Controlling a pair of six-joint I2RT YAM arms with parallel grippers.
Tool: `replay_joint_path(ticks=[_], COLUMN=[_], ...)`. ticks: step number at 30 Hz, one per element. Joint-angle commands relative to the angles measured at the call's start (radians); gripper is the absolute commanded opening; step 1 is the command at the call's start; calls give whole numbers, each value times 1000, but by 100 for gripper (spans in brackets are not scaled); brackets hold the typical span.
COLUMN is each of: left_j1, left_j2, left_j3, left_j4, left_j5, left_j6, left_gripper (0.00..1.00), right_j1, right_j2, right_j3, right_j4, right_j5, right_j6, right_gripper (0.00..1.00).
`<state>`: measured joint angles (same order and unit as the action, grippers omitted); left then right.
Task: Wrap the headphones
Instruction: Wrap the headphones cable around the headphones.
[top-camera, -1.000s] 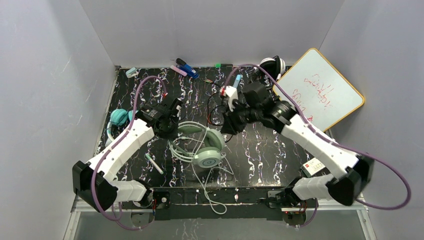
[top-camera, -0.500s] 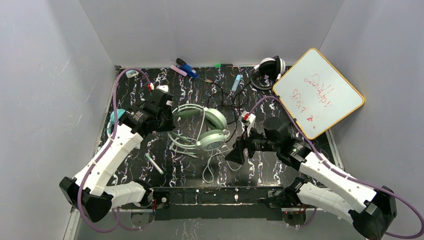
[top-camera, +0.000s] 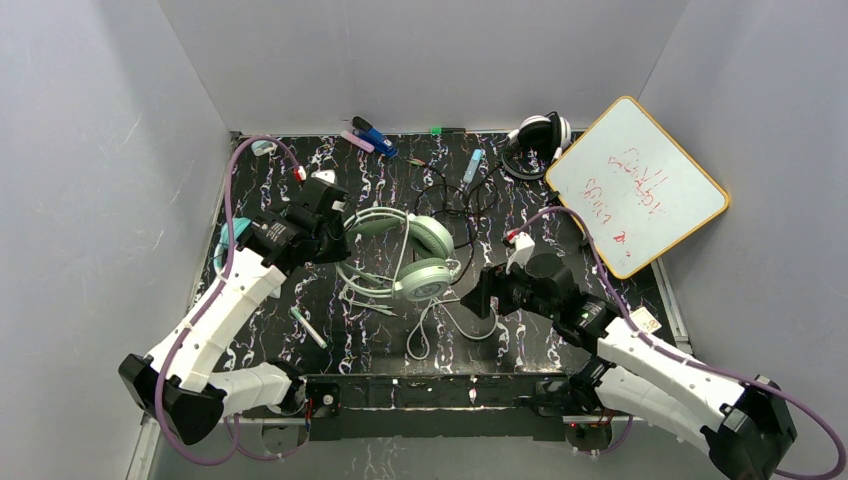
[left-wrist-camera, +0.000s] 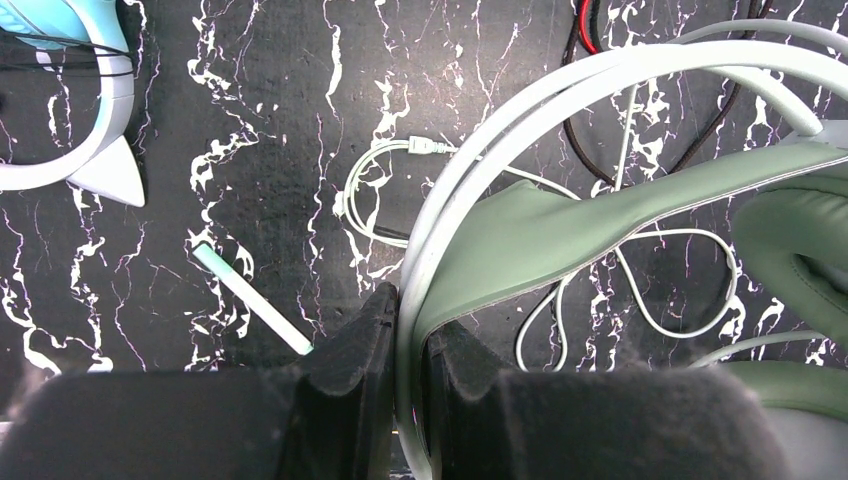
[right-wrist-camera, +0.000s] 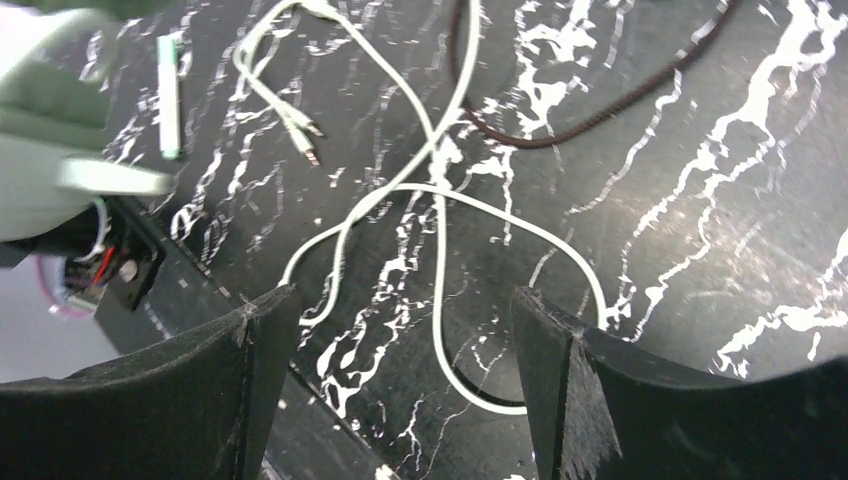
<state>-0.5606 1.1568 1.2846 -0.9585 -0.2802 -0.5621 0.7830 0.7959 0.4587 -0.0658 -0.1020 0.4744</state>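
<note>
The mint-green headphones (top-camera: 412, 252) hang above mid-table, and my left gripper (top-camera: 335, 238) is shut on their headband. In the left wrist view the pale band (left-wrist-camera: 520, 215) runs between the fingers of the left gripper (left-wrist-camera: 410, 335). Their pale cable (top-camera: 430, 335) trails in loops toward the front edge. My right gripper (top-camera: 478, 297) hangs open just above those loops, and the cable (right-wrist-camera: 440, 250) lies on the table below the wide-apart fingers of the right gripper (right-wrist-camera: 400, 330). The teal headphones (top-camera: 232, 236) sit at the left, half hidden by my left arm. The black-and-white headphones (top-camera: 540, 133) rest at the back right.
A whiteboard (top-camera: 635, 185) leans at the right. Several pens (top-camera: 372, 137) lie along the back wall. A mint pen (top-camera: 308, 327) lies near the front left. A thin dark cable (top-camera: 450, 200) snakes behind the green headphones. The pale cable is under my right gripper.
My right gripper has opened and pulled back from the table's middle to the front, over the pale cable. My left gripper lifted the green headphones a little higher and is still moving slowly.
</note>
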Motion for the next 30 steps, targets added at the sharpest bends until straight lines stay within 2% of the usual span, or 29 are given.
replay_joint_path(ticks=[1, 6, 11, 18, 22, 30], left_j1=[-2, -2, -2, -2, -2, -2], left_j2=[-38, -50, -44, -53, -58, -49], left_j3=[38, 162, 314, 409, 455, 536], left_j4=[22, -21, -79, -80, -79, -86], left_j5=[10, 6, 26, 152, 185, 260], left_j6=[-47, -65, -68, -85, -95, -106], left_gripper=[0, 0, 0, 0, 0, 0], right_j1=[4, 4, 4, 4, 4, 4], right_j2=[59, 108, 96, 95, 72, 102], right_j3=[2, 20, 10, 55, 56, 98], right_j4=[-65, -116, -40, 33, 140, 202], right_j5=[151, 201, 118, 38, -39, 11], right_j6=[54, 72, 6, -116, -193, -317], right_gripper=[84, 84, 85, 90, 91, 92])
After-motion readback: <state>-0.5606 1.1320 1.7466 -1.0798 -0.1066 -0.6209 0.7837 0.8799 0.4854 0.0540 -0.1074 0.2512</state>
